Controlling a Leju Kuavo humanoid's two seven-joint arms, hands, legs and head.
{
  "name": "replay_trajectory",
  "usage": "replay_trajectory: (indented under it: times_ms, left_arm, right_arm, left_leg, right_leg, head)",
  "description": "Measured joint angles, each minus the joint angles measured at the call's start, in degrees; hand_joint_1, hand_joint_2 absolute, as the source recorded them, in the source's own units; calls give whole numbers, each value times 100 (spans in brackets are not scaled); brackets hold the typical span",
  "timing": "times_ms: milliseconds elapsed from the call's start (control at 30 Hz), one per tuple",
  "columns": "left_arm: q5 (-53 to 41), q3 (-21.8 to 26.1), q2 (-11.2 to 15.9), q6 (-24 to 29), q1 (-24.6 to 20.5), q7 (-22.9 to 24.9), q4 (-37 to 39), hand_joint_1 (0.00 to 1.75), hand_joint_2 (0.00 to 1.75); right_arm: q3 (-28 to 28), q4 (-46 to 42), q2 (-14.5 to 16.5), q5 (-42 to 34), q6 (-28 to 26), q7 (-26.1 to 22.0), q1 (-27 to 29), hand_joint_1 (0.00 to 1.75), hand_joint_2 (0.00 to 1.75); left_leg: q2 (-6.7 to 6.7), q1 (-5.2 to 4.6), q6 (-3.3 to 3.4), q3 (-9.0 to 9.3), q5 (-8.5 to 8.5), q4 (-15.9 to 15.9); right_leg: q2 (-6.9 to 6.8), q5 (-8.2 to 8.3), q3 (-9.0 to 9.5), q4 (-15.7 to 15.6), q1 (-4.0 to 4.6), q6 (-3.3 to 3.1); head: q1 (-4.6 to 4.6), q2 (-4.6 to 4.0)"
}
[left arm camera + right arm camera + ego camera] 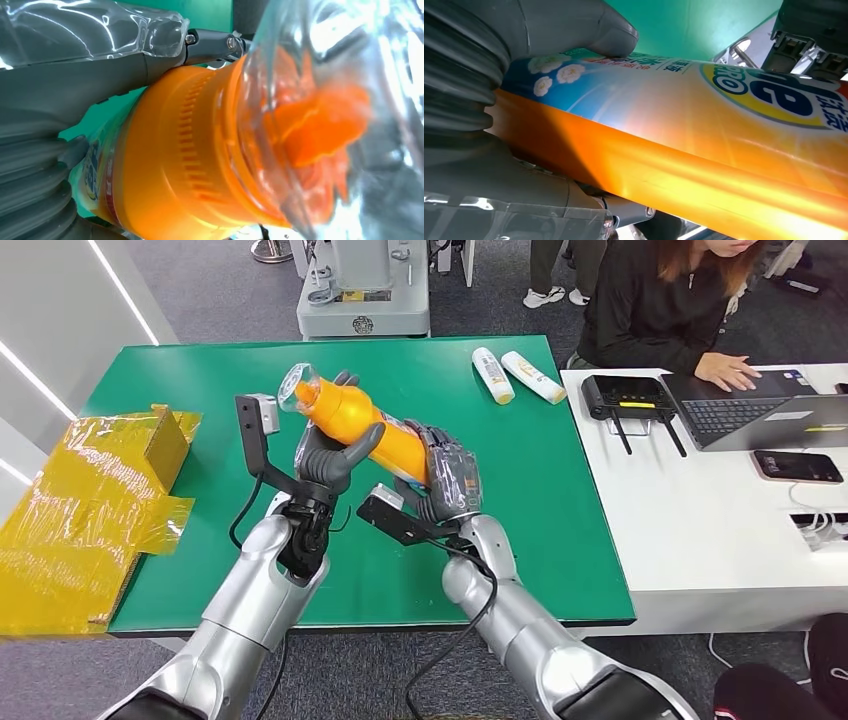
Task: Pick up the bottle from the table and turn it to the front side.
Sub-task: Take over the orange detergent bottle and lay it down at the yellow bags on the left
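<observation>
The bottle (365, 430) is orange, with a clear cap (296, 387) over an orange nozzle and a printed label on its body. It is held up off the green tabletop (180, 380), lying at a slant with the capped end pointing up and away to the left and the base lower toward the right.

The left hand (335, 455) grips the bottle near its neck and shoulder, thumb curled over the near side and dark fingers behind it. The right hand (450, 475) holds the lower body and base, fingers wrapped around the labelled part.

From the left wrist view, the ribbed orange collar (195, 165) sits just under the clear cap (325, 100), and the orange spout inside the cap looks blurred. A strip of the label with blue and red print shows beside the grey thumb (75, 85).

From the right wrist view, the label (724, 95) shows a blue patch with white flowers, a yellow oval with dark blue letters, and red characters along one edge; the rest of the body (674, 170) is glossy orange. The grey thumb (569, 25) presses on the label edge.

Two white tubes (515, 375) lie at the far right of the tabletop. Crumpled yellow wrap (70, 510) sits at its left edge. A person types at a laptop (760, 410) on the white desk (700, 540) nearby.
</observation>
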Motion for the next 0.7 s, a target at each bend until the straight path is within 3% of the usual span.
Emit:
replay_trajectory:
  times_ms: [167,300,433,533,700]
  left_arm:
    - [47,14,-18,-4,40,17,-35,45,175]
    - [65,18,-19,-10,50,43,-40,166,175]
    - [112,27,-21,-42,65,71,-48,156,175]
    - [281,55,-35,-117,87,159,-76,168,175]
    - [492,106,-84,-209,119,242,-80,169,175]
  right_arm:
    - [31,48,39,-157,15,11,4,175,175]
    - [38,71,46,-182,14,16,7,175,175]
    - [39,102,70,-287,-3,10,24,175,175]
    - [48,138,97,-412,-80,-29,42,175,175]
    - [79,208,108,-487,-181,-36,49,175,175]
  left_leg:
    - [0,0,0,0,0,0]
    - [0,0,0,0,0,0]
    - [0,1,0,0,0,0]
    - [0,1,0,0,0,0]
    - [1,0,0,0,0,0]
  right_leg:
    - [0,0,0,0,0,0]
    - [0,0,0,0,0,0]
    - [1,0,-1,0,0,0]
    - [1,0,-2,0,0,0]
    - [1,0,-2,0,0,0]
  head:
    - [0,-1]
    - [0,-1]
    - [-1,-2]
    - [-1,-1]
    - [1,0]
